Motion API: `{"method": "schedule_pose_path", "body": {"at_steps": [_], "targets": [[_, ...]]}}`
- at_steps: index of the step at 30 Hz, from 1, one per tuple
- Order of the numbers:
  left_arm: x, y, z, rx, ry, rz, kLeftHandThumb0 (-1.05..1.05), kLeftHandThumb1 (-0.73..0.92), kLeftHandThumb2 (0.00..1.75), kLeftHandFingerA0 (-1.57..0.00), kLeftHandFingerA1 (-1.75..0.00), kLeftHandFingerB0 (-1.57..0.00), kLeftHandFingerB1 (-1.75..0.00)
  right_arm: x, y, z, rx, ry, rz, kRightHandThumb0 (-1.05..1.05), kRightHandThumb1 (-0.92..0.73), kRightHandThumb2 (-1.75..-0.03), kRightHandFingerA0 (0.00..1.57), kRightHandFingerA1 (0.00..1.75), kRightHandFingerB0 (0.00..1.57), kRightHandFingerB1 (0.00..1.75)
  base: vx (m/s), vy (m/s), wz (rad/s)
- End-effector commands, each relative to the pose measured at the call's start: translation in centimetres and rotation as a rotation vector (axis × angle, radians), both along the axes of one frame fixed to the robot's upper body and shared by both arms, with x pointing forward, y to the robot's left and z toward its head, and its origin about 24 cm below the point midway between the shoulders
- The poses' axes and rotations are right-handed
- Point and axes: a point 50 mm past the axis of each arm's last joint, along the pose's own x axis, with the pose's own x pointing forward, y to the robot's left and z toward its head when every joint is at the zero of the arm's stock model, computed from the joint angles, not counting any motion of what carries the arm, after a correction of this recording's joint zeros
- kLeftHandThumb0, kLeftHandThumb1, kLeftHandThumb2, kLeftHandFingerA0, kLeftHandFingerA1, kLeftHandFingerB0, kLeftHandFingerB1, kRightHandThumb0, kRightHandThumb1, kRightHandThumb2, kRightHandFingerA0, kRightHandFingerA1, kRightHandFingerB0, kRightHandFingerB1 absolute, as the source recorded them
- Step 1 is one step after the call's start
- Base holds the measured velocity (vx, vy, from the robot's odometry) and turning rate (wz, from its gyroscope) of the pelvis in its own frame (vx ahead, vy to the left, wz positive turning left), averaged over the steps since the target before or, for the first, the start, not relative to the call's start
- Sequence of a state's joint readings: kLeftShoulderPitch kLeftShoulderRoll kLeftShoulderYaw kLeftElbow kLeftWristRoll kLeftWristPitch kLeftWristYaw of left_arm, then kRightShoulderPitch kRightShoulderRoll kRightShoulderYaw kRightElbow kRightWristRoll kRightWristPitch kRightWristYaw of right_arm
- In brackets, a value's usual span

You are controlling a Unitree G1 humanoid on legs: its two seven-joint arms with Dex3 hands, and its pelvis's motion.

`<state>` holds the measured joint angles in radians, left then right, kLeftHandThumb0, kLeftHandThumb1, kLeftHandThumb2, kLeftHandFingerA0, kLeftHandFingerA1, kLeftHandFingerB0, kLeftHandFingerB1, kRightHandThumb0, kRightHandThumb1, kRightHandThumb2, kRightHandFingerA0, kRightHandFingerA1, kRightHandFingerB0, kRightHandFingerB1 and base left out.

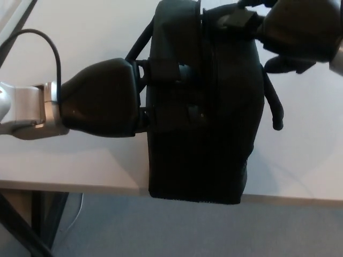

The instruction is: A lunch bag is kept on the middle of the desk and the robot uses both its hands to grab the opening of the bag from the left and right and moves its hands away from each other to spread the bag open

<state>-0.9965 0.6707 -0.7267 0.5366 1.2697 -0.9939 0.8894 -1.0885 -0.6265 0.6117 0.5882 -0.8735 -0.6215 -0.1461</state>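
The black lunch bag (214, 139) stands upright on the pale desk (80, 166), close to the front edge. Its zipped opening runs along the top as a narrow slit. My left hand (102, 99) comes in from the left, and its fingers (174, 70) are curled over the bag's left panel at the opening, gripping it. My right hand (297, 29) sits at the bag's upper right corner, touching the right side of the opening; its grip is hidden. One carry strap (272, 101) hangs down the bag's right side, and the other (140, 45) shows behind my left hand.
The desk's front edge (69, 187) runs just below the bag, with grey floor (161, 230) beneath. A black cable (51, 45) loops over my left wrist. A dark desk leg (21, 230) shows at the lower left.
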Motion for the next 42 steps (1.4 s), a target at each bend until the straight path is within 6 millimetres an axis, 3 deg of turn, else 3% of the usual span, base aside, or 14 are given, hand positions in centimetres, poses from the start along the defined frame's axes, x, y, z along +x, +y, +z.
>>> {"method": "schedule_pose_path", "body": {"at_steps": [1,11,12,13,14,15,16,23,28,29,34,38,39,42], "targets": [[0.3,0.4,0.2,0.016,-0.039,0.004,-0.08,0.46,0.53,-0.41,-0.33,-0.16,-0.3,-0.5,-0.3,-1.3,-0.055,0.034,0.011,-0.43,-0.41,-0.65,0.33,0.41,0.29,0.39,0.0,0.0,0.0],[0.8,0.7,0.7,-0.015,-0.039,0.026,-0.06,0.47,0.54,-0.37,-0.33,-0.17,-0.3,-0.4,0.2,-1.2,-0.015,0.03,0.022,-0.42,-0.44,-0.66,0.36,0.42,0.32,0.4,0.0,0.0,0.0],[0.8,0.6,0.6,-0.049,-0.017,0.017,-0.08,0.46,0.54,-0.51,-0.37,-0.4,-0.34,-0.4,0.3,-1.3,-0.014,0.026,0.027,-0.44,-0.44,-0.67,0.37,0.42,0.33,0.4,0.0,0.0,0.0],[0.8,0.6,0.5,-0.07,0.002,0.022,-0.19,0.49,0.55,-0.92,-0.73,-0.91,-0.54,-0.4,0.4,-1.4,0.001,0.028,0.037,-0.32,-0.51,-0.56,0.68,0.42,0.58,0.4,0.0,0.0,0.0],[0.8,0.5,0.5,-0.091,0.023,0.029,-0.19,0.49,0.55,-0.92,-0.73,-0.91,-0.54,-0.5,0.5,-1.6,0.02,0.031,0.049,-0.32,-0.51,-0.56,0.68,0.42,0.58,0.4,0.0,0.0,0.0],[0.8,0.5,0.3,-0.111,0.022,0.03,-0.2,0.52,0.55,-0.92,-1.22,-1.03,-0.62,-0.5,0.6,-1.8,0.033,0.013,0.077,-0.3,-0.54,-0.56,0.84,0.59,0.83,0.5,0.0,0.0,0.0],[1.0,0.6,0.2,-0.118,0.023,0.038,-0.15,0.56,0.59,-1.07,-0.98,-1.01,-0.69,-0.6,0.7,-1.9,0.037,-0.011,0.104,-0.33,-0.54,-0.58,0.84,0.95,0.86,0.58,0.0,0.0,0.0],[1.3,1.3,-0.1,-0.13,0.059,0.085,-0.11,0.43,0.81,-1.07,-0.77,-0.99,-0.71,-0.7,0.9,-2.3,0.05,-0.052,0.148,-0.4,-0.59,-0.58,0.86,0.89,0.82,0.57,0.0,0.0,0.0],[1.3,2.1,-0.5,-0.124,0.07,0.126,-0.14,0.38,0.89,-1.03,-0.9,-0.95,-0.7,-0.7,1.0,-2.3,0.083,-0.028,0.145,-0.35,-0.58,-0.57,0.81,0.97,0.8,0.64,0.0,0.0,0.0],[1.4,2.3,-0.9,-0.139,0.08,0.135,-0.14,0.34,0.94,-0.98,-1.1,-0.88,-0.91,-0.7,1.0,-2.4,0.088,-0.027,0.142,-0.36,-0.58,-0.57,0.81,0.96,0.79,0.65,0.0,0.0,0.0],[1.5,2.6,-1.8,-0.206,0.121,0.15,-0.08,0.31,0.95,-0.85,-1.49,-0.74,-1.29,-0.9,0.8,-2.8,0.118,-0.021,0.137,-0.36,-0.59,-0.58,0.83,0.87,0.81,0.63,0.0,0.0,0.0],[1.4,3.1,-2.6,-0.286,0.202,0.188,-0.04,0.35,0.91,-0.82,-1.49,-0.66,-1.3,-1.0,0.3,-3.7,0.223,-0.002,0.129,-0.35,-0.52,-0.56,0.86,0.82,0.87,0.59,0.0,0.0,0.0],[1.1,3.5,-3.0,-0.318,0.222,0.202,-0.08,0.38,0.89,-0.82,-1.41,-0.7,-1.21,-1.1,0.3,-4.2,0.276,0.004,0.121,-0.35,-0.52,-0.56,0.83,0.99,0.86,0.6,0.0,0.0,0.0],[0.3,4.7,-4.0,-0.398,0.27,0.235,-0.1,0.38,0.92,-0.81,-1.41,-0.76,-1.18,-1.3,-0.2,-5.7,0.393,0.012,0.083,-0.36,-0.55,-0.57,0.79,1.06,0.83,0.63,0.0,0.0,0.0]]}}
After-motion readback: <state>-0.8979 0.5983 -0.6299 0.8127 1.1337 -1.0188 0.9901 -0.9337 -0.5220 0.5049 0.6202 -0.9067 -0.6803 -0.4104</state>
